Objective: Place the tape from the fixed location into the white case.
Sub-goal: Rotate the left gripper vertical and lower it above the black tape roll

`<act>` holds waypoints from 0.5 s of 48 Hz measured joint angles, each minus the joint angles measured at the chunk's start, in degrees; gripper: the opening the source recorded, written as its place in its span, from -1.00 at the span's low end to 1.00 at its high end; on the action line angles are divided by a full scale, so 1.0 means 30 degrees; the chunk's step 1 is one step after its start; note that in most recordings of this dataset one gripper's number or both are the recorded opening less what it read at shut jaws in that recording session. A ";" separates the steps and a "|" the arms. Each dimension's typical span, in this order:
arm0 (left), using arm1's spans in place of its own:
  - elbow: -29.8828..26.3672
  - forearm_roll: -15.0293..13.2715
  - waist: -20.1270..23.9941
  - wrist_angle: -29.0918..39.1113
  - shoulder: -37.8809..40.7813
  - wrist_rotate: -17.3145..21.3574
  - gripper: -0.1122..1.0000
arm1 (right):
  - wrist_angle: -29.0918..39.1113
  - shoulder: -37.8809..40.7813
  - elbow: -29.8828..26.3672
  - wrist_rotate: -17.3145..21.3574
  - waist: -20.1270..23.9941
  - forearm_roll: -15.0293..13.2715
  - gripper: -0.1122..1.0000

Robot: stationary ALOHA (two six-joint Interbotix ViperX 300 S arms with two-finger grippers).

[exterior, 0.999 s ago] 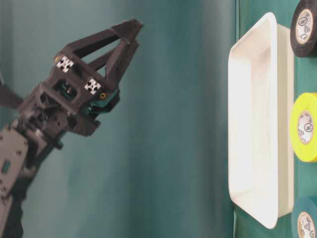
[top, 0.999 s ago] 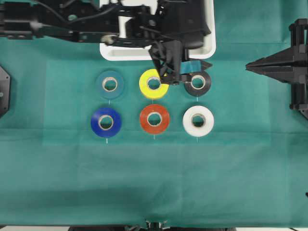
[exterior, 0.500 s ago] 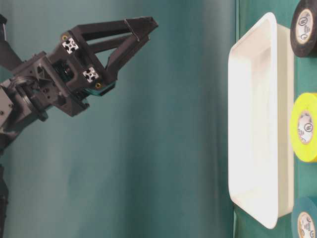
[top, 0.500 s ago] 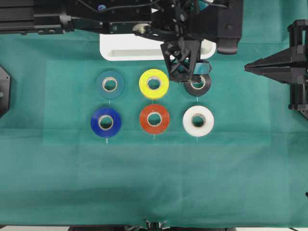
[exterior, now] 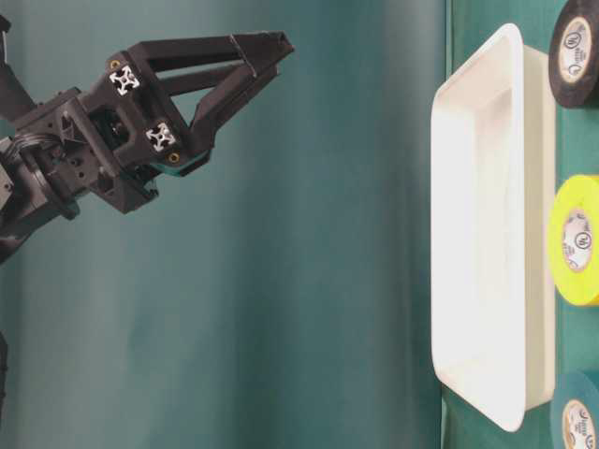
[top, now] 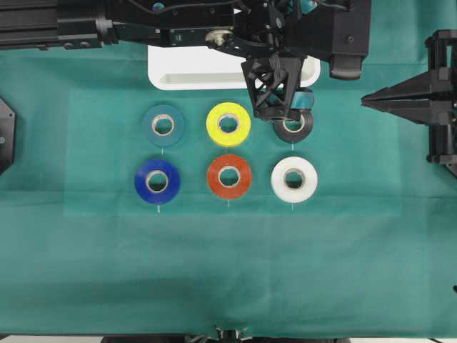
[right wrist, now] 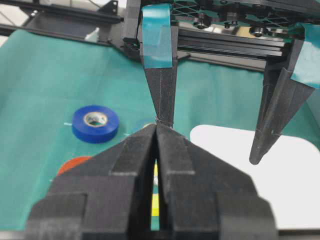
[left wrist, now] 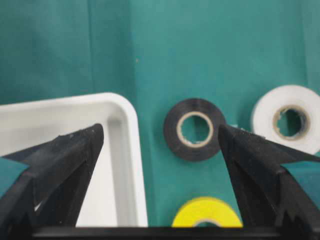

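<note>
From overhead, the left arm hides most of the white case (top: 193,77); only its near rim and a strip of its floor show; the arm's claw also covers the upper edge of the tape (top: 293,126), so just the lower part of the black ring and its pale core are clear. At counter level the tape is cut off by the picture's top right corner, and the yellow roll (exterior: 577,239) and the teal roll (exterior: 578,419) are cut by the right edge. In the right wrist view the orange roll (right wrist: 75,164) is mostly behind the right claw (right wrist: 156,131), whose 2 fingers are pressed together with nothing between them.

The left claw (left wrist: 160,137) hangs above the green counter (top: 228,271) with its fingers spread wide apart, holding nothing; in its own view the tape lies flat on the cloth between the 2 fingertips, nearer the right one, not touched by either; the case's rounded corner sits just beside the tape, with the white roll (left wrist: 287,120) on the tape's other side.
</note>
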 measured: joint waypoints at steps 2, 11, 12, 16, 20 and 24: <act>0.0000 0.0000 0.0000 0.0000 0.0000 0.0029 0.92 | 0.0029 0.0000 0.0029 0.0000 0.0000 0.0000 -0.80; -0.0029 0.0000 0.0000 0.0000 0.0000 0.0088 0.92 | 0.0029 0.0029 0.0029 0.0000 0.0000 0.0000 -0.80; -0.0029 0.0000 0.0000 0.0000 0.0000 0.0088 0.92 | 0.0000 0.0029 0.0000 0.0000 0.0000 0.0000 -0.80; -0.0029 0.0000 -0.0029 0.0000 0.0000 0.0176 0.92 | 0.0029 0.0029 0.0000 0.0000 0.0000 0.0000 -0.80; -0.0059 0.0029 -0.0146 0.0000 0.0000 0.0762 0.92 | 0.0029 0.0029 0.0000 0.0000 0.0000 0.0000 -0.80; -0.0088 0.0029 -0.0381 0.0029 0.0029 0.1582 0.92 | 0.0029 0.0029 0.0029 0.0000 0.0000 0.0000 -0.80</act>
